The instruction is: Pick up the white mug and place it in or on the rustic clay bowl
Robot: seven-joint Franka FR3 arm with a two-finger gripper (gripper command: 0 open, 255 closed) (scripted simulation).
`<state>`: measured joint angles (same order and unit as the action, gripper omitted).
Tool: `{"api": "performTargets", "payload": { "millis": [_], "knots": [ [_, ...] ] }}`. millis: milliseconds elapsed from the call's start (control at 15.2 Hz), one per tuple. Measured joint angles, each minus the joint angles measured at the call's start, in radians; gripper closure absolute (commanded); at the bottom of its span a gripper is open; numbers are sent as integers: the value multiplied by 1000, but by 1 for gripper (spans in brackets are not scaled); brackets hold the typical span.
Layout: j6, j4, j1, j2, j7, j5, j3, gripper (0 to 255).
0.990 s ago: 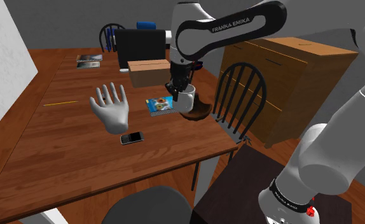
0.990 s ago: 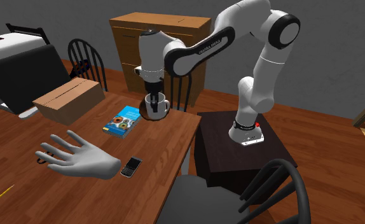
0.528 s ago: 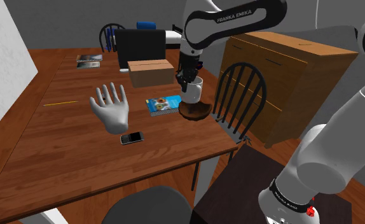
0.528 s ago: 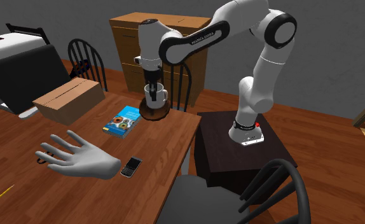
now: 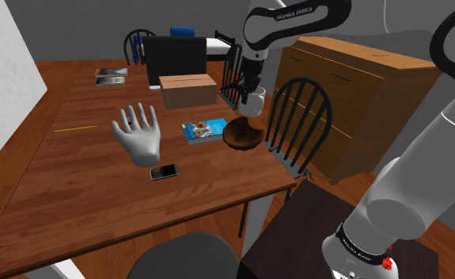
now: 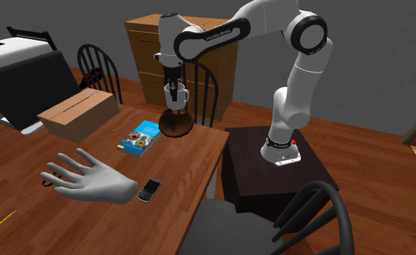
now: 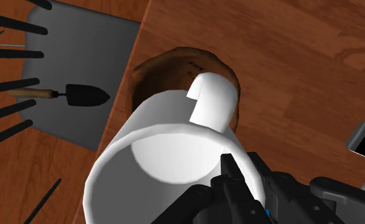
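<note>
Currently black gripper [image 6: 173, 90] clamped on rim of white cylindrical mug [image 5: 254, 103], one finger inside. Mug hangs upright directly above brown clay bowl [image 5: 242, 136], not touching it. Bowl sits near wooden counter [image 5: 75, 182] edge.

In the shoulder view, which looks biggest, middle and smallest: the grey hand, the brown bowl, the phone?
Largest to smallest:
1. grey hand
2. brown bowl
3. phone, smallest even though it lies nearer the camera than the bowl.

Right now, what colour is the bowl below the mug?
Dark reddish brown bowl, best in the shoulder view.
</note>
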<state>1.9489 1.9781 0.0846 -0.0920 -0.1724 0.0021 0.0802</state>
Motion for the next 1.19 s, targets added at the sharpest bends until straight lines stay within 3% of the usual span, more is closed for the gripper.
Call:
{"api": "performTargets", "payload": {
  "millis": [1188],
  "knots": [
    [216, 152, 7, 64, -23, 7, 10, 255]
  ]
}}
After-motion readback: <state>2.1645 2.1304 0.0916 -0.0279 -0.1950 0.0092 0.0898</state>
